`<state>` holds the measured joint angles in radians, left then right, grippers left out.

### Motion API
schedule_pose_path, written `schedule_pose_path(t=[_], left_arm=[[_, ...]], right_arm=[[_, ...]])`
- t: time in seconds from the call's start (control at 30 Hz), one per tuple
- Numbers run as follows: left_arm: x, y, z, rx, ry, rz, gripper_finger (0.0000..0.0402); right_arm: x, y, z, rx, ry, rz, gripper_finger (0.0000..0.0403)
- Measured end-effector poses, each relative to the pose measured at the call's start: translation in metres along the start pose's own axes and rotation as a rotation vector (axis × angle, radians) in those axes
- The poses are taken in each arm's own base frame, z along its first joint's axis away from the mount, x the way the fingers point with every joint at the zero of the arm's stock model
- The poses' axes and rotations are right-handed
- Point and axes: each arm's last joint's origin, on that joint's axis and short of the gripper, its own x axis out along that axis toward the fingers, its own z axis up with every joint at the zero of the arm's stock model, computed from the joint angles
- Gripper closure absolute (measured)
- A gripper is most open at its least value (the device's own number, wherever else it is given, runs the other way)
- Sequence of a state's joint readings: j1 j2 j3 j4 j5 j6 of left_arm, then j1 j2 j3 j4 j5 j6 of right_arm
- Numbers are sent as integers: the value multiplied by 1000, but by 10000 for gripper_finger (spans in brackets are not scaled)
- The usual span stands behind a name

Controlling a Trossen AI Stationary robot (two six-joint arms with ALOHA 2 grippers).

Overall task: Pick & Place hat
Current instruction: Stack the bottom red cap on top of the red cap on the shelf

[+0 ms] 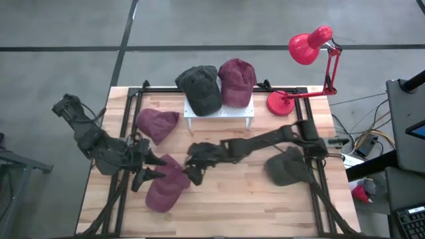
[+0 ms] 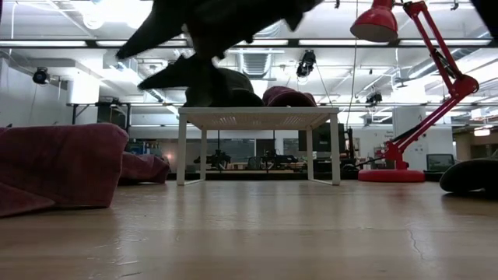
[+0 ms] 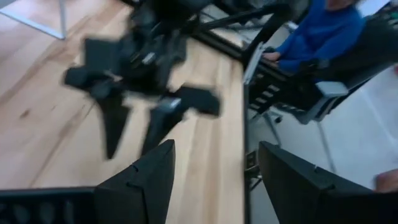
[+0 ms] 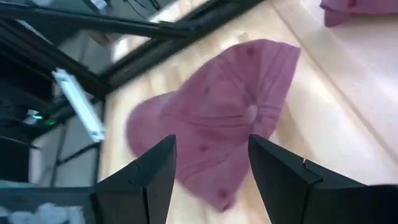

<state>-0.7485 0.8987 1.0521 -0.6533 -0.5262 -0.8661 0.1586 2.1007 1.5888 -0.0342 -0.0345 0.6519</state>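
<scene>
Several caps are in view. A maroon cap (image 1: 167, 186) (image 4: 214, 121) lies crown up on the table's near left part, and it fills the left of the low view (image 2: 58, 167). My right gripper (image 1: 194, 169) (image 4: 211, 142) (image 2: 140, 66) hovers open just to its right, above the table, touching nothing. My left gripper (image 1: 153, 169) (image 3: 216, 149) is open at the cap's left side, pointing toward the right gripper. A second maroon cap (image 1: 158, 124) lies farther back on the left. A dark olive cap (image 1: 289, 167) rests on the right.
A white rack (image 1: 219, 113) (image 2: 257, 117) at the table's far middle carries a dark cap (image 1: 199, 87) and a maroon cap (image 1: 237, 81). A red desk lamp (image 1: 309, 66) stands at the far right corner. A person in blue (image 3: 323, 31) sits beyond the table's edge.
</scene>
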Motion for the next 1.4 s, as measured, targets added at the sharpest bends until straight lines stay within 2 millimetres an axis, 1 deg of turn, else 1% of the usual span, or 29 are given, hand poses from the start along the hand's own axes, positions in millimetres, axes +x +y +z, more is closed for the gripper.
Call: schedule_pose_path(t=[0.13,0.23,0.37,0.53,0.6,0.7,0.87,1.13,1.3,1.4], left_arm=[[-11,-3,5,-12,-43,-34,179],[-19,-2,6,-8,-63,-46,179],[-24,0,6,-1,-74,-57,179],[-25,0,6,4,-71,-59,179],[-25,-1,6,5,-71,-60,179],[-25,-1,5,6,-68,-62,179],[-25,-1,5,8,-63,-68,179],[-23,-1,2,15,-56,-64,179],[-23,-1,2,15,-56,-65,179],[-23,-1,2,15,-56,-64,179]], right_arm=[[25,-5,8,-51,67,-53,209],[42,-3,11,-97,100,-64,209],[59,0,16,-153,141,-87,209],[79,-9,9,-217,215,-204,209],[85,-10,8,-243,223,-213,209],[89,-8,8,-252,221,-203,209],[90,-5,8,-270,224,-193,209],[83,-8,6,-308,294,-260,209],[78,-1,14,-347,237,-306,209],[78,-2,14,-352,227,-331,209]])
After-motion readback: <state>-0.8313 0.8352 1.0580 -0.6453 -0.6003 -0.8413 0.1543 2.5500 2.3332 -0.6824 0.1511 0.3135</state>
